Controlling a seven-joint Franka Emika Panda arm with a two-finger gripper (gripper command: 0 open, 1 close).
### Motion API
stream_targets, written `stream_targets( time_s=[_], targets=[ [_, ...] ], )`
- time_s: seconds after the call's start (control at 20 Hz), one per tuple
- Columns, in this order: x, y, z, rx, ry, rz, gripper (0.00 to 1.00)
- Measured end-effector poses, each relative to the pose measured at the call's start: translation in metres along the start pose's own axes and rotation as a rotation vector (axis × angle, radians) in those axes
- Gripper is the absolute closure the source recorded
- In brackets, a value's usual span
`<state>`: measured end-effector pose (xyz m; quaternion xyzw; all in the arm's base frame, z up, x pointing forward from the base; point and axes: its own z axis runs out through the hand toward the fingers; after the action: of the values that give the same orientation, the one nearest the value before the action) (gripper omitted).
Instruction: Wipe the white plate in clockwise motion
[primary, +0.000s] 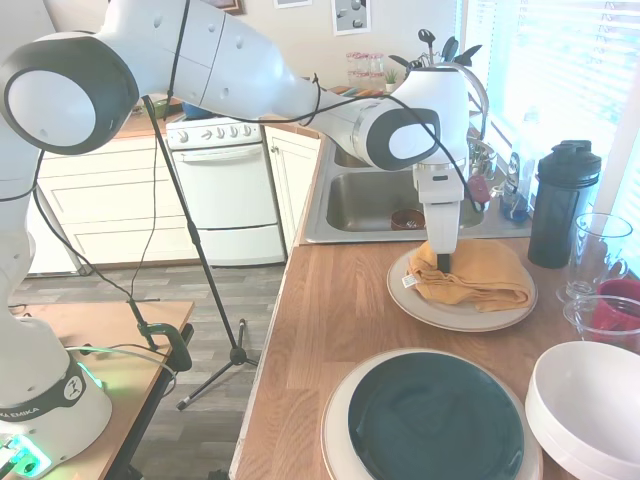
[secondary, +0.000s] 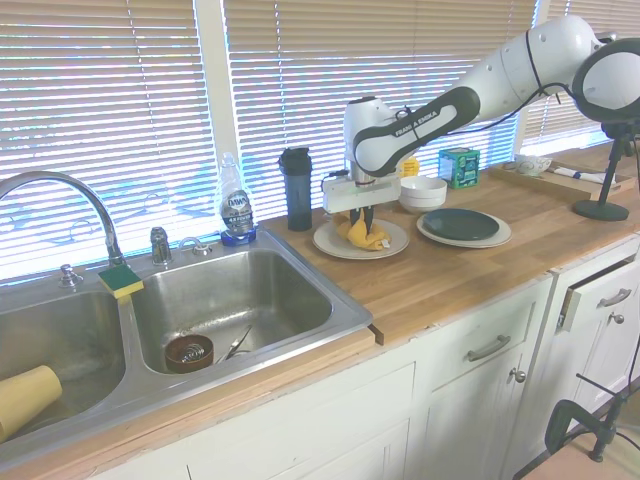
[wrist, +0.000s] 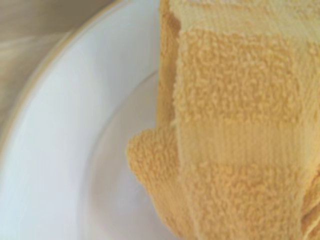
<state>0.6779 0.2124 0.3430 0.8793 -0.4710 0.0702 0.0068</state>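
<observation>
You are looking at a kitchen with a wooden desk (primary: 330, 330) running beside a steel sink (primary: 365, 205), blinds bright at the upper right of the first exterior view. Right of centre in that frame the white plate (primary: 462, 315) sits on the desk, with a yellow towel (primary: 480, 278) bunched on it. The tool (primary: 443, 262) points straight down into the towel's left part, pinching the cloth. A dark shaker bottle (primary: 562, 205) stands at the right, a green-centred plate (primary: 435, 420) fills the lower middle, and a deep white bowl (primary: 590, 405) sits at the lower right.

In the second exterior view the white plate (secondary: 391, 242) lies just right of centre, between the sink (secondary: 235, 305) and the green-centred plate (secondary: 463, 226). The tool (secondary: 365, 226) holds the towel (secondary: 363, 236) on it.

In the wrist view the towel (wrist: 235, 125) covers the right half, the plate's rim (wrist: 45, 150) curving down the left.
</observation>
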Motion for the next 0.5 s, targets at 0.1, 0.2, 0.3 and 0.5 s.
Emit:
stream_targets(
  time_s=[0.1, 0.2, 0.3, 0.5],
  targets=[
    [0.009, 0.003, 0.000, -0.003, 0.007, 0.007, 1.00],
    [0.017, 0.007, 0.000, -0.008, 0.012, 0.013, 1.00],
    [0.021, 0.013, -0.002, -0.013, 0.015, 0.015, 1.00],
    [0.019, 0.036, -0.010, -0.028, 0.021, 0.007, 1.00]
  ],
)
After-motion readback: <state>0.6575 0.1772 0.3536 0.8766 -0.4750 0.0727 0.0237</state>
